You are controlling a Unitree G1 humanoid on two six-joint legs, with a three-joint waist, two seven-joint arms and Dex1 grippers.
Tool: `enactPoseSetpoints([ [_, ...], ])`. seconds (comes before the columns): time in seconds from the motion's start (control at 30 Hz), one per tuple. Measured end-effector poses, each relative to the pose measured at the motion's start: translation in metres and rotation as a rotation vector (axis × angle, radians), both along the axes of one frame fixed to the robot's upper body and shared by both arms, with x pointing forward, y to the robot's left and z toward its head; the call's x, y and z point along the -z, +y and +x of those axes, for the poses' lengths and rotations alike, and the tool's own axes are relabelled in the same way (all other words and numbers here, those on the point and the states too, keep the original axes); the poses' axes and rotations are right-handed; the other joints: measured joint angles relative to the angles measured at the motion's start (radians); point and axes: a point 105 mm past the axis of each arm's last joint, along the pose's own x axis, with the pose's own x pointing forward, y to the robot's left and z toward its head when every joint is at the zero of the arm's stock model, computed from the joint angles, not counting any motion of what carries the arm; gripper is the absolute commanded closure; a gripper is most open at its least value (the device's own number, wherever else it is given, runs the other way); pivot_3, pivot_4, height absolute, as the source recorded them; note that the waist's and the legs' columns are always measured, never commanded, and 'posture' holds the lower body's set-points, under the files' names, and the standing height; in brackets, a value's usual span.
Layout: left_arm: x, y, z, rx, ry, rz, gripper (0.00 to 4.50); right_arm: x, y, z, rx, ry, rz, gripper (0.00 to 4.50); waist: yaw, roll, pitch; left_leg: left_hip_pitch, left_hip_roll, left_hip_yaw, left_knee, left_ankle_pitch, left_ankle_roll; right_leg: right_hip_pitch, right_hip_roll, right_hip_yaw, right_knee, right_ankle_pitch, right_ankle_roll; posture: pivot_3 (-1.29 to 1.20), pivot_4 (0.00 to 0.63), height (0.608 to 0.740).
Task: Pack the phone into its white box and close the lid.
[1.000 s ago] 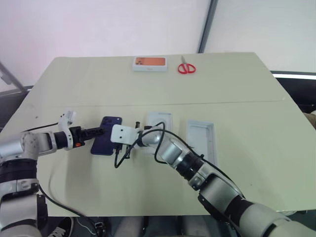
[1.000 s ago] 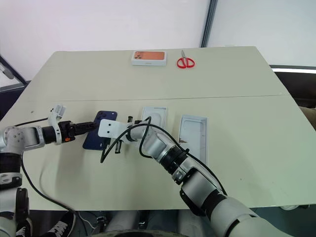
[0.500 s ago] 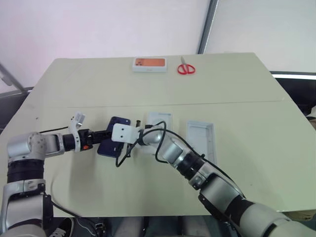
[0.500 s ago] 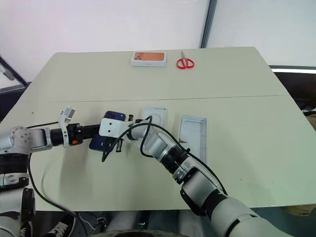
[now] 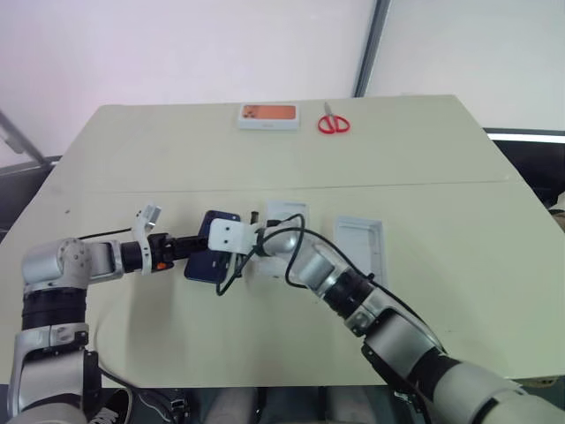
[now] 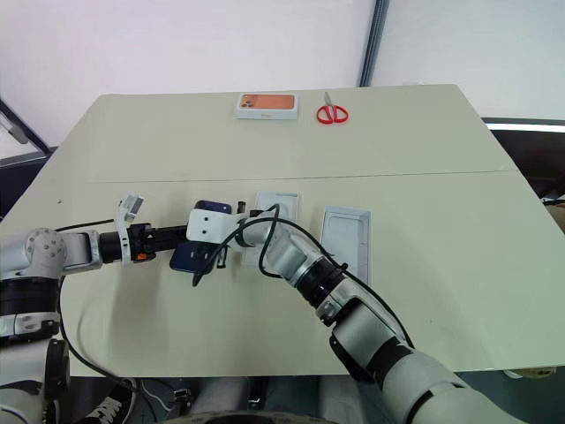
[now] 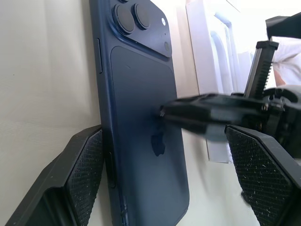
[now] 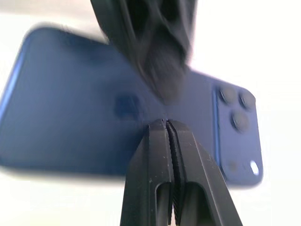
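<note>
The dark blue phone [image 5: 210, 258] lies back up on the table, its camera cluster [image 7: 138, 14] at the far end. My left gripper [image 7: 162, 134] is open at the phone's left long side, one finger [image 7: 82, 174] against its side edge and the other [image 7: 263, 174] well clear. My right gripper [image 8: 165, 123] is shut, and its tip rests on the middle of the phone's back. Two shallow white trays lie right of the phone: the nearer [image 5: 284, 216] has an oval recess, the farther [image 5: 360, 247] a plain floor. I cannot tell which is the white box and which the lid.
A white box with an orange picture [image 5: 267, 114] and red scissors [image 5: 334, 122] lie at the table's far edge. A black cable [image 5: 231, 281] loops down from my right wrist onto the table beside the phone.
The phone has slid to the right, closer to the nearer white tray. Both grippers moved right with it, the left open at its long side and the right still shut on its back.
</note>
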Motion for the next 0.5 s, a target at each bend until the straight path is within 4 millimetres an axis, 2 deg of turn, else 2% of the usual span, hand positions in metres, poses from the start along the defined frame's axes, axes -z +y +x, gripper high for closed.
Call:
enactPoseSetpoints([
  [0.13, 0.0, 0.0, 0.0, 0.0, -0.003, -0.002, 0.32, 0.003, -0.024, 0.004, 0.028, 0.038, -0.073, 4.4, 0.0, 0.0, -0.001, 0.0, 0.0, 0.0, 0.0, 0.0, 0.001, 0.0, 0.0, 0.0, 0.0, 0.0, 0.0, 0.0, 0.15, 0.74],
  [0.5, 0.0, 0.0, 0.0, 0.003, -0.008, 0.001, 0.32, 0.006, -0.023, -0.002, 0.034, 0.087, -0.074, 4.4, -0.002, 0.001, -0.001, 0.001, 0.0, 0.0, -0.001, -0.001, 0.001, 0.001, 0.0, 0.0, -0.001, 0.0, 0.0, 0.0, 0.15, 0.74],
])
